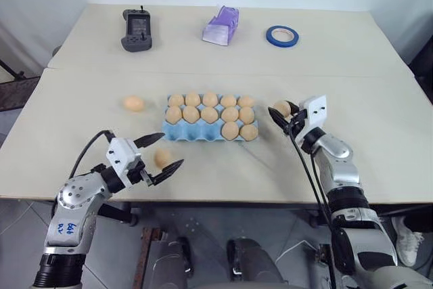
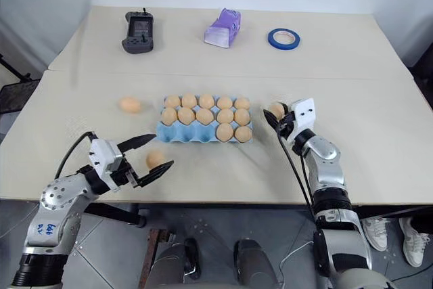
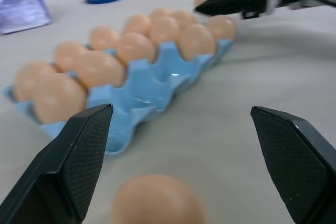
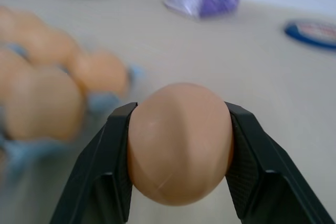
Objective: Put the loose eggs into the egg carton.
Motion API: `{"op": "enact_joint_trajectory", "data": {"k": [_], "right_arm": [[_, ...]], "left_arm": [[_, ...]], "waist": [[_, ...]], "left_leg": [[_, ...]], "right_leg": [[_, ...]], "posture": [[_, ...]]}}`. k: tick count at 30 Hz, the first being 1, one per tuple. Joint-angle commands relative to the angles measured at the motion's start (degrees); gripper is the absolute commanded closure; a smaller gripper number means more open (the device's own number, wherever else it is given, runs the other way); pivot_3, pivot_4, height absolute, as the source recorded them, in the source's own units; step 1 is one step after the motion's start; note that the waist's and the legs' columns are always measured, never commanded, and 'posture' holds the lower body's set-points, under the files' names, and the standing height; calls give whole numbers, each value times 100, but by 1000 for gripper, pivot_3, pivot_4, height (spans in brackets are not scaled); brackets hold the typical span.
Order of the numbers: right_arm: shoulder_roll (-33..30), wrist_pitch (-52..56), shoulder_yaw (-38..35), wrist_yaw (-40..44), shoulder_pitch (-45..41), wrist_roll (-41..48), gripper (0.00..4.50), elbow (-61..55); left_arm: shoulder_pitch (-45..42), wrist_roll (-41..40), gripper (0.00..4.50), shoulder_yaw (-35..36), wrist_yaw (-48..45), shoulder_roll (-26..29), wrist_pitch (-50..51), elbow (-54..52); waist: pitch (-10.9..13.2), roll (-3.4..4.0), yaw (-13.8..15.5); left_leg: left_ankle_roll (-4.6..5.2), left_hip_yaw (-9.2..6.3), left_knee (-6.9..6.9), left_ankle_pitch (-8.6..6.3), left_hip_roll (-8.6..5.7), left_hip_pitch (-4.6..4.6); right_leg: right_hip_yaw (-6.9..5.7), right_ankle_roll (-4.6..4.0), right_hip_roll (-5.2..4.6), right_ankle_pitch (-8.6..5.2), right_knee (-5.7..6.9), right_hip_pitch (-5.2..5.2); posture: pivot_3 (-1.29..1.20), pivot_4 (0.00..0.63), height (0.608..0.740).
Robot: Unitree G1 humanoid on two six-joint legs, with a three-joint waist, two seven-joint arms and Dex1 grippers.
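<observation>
— Counting the cups first: how full is the egg carton (image 1: pixel 196 133)?

— Twelve eggs sit in it, as far as I can make out. The back row and the middle row look full, five apiece, and the front row has two at its right end. Three front cups on the left look bare blue.

— And the loose eggs?

— Three show. One is pinched between the black fingers of the right gripper (image 4: pixel 178 145), held off the table (image 1: pixel 379 52) just beside the carton's right end. One lies on the table between the spread fingers of the left gripper (image 1: pixel 161 159), in front of the carton's left corner; those fingers stand wide apart and touch nothing. The third egg (image 1: pixel 133 103) rests alone, well to the left of the carton.

— So three eggs for three empty cups?

— That is my reading, yes. I'd judge the job about four-fifths done, with the held egg the nearest to being placed.

— Anything else on the table?

— A dark handheld controller (image 1: pixel 137 30), a lilac packet (image 1: pixel 222 25) and a blue tape roll (image 1: pixel 282 36) along the far side, all clear of the work.
</observation>
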Motion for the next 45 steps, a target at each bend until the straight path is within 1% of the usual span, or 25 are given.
{"op": "enact_joint_trajectory", "data": {"k": [1, 5, 9, 13, 15, 18, 20, 21, 25, 29, 32, 36, 40, 45], "right_arm": [[115, 592, 362, 22, 47, 67, 2617, -1073], [404, 1311, 984, -200, 65, -208, 2617, -1794], [726, 1527, 1398, -412, -132, -506, 2617, -1752], [876, 1506, 1543, -432, -198, -618, 2617, -1693], [874, 1483, 1652, -305, -193, -648, 1878, -1678], [859, 1542, 1733, -164, -126, -605, 926, -1822], [832, 1586, 1723, -86, -81, -557, 194, -1952], [790, 1607, 1681, -26, -55, -507, 38, -2037], [500, 1608, 1378, 258, 72, -249, 38, -2317], [-35, 1291, 959, 844, 460, 205, 38, -2590], [-513, 793, 569, 1716, 1002, 727, 38, -2742], [-1022, 342, 199, 2481, 1610, 1057, 38, -2522], [-1224, 110, 64, 2900, 1953, 1215, 38, -2433], [-1209, -28, 55, 3011, 2110, 1313, 38, -2588]], "left_arm": [[127, -173, 0, 343, 36, 32, 23, 151], [206, -167, 0, 484, 35, 38, -2, 314], [273, -157, 0, 456, 46, 17, -5, 223], [332, -161, 0, 443, 99, 3, 23, 116], [380, -169, 0, 460, 125, -3, 29, 67], [433, -179, 0, 509, 140, 16, 17, 51], [451, -182, 0, 533, 153, 34, 16, 47], [452, -187, 0, 542, 156, 37, 16, 51], [445, -182, 0, 569, 143, 41, -1, 103], [452, -148, 0, 594, 136, 41, -11, 106], [487, -127, 0, 632, 77, 86, -59, 162], [540, -135, 0, 712, -2, 169, -75, 256], [706, -191, 0, 909, -24, 243, -22, 334], [1193, -246, 0, 1199, -323, 462, 18, 590]], "waist": [[0, 0, -2], [0, 0, 0], [0, -1, 28], [-1, -1, 34], [-1, -1, 29], [0, -1, 16], [0, -1, 15], [0, -1, 18], [0, -1, 25], [0, -1, 58], [0, -2, 56], [0, -2, 27], [0, -2, 1], [0, -1, -12]], "left_leg": [[-2, 0, 0, 0, 2, 1], [-8, -3, 0, 2, 1, 1], [-9, -1, -12, 1, -5, -2], [-10, -1, -29, 0, -9, -8], [-10, 0, -35, 0, -9, -8], [-10, 0, -38, -1, -9, -8], [-9, 1, -39, -1, -8, -8], [-9, 1, -38, -1, -8, -7], [-9, 1, -37, -1, -8, -8], [-8, -2, -38, -1, -9, -8], [-5, -2, -39, -5, -10, -8], [-3, 0, -37, -6, -10, -7], [-3, -2, -25, -4, -5, 2], [-5, -5, -26, -5, -3, 1]], "right_leg": [[-1, 0, 2, 0, 1, 0], [-3, -3, -3, -1, 5, -3], [-6, -5, -14, -1, -2, -5], [-9, -10, -17, -4, -15, -11], [-9, -11, -17, -4, -21, -11], [-9, -12, -15, -5, -25, -11], [-8, -12, -13, -5, -24, -12], [-8, -12, -13, -5, -23, -12], [-8, -12, -14, -5, -24, -11], [-12, -12, -15, -5, -30, -8], [-11, -12, -15, -5, -36, -5], [-9, -12, -13, -6, -39, -2], [-5, -12, -6, -6, -28, 1], [-6, -16, -8, -8, -31, 0]], "posture": [[0, 150, 740], [0, 150, 740], [0, 150, 740], [0, 150, 740], [0, 150, 740], [0, 150, 740], [0, 150, 740], [0, 150, 740], [0, 150, 740], [0, 150, 740], [0, 150, 740], [0, 150, 740], [0, 150, 740], [0, 150, 740]]}}
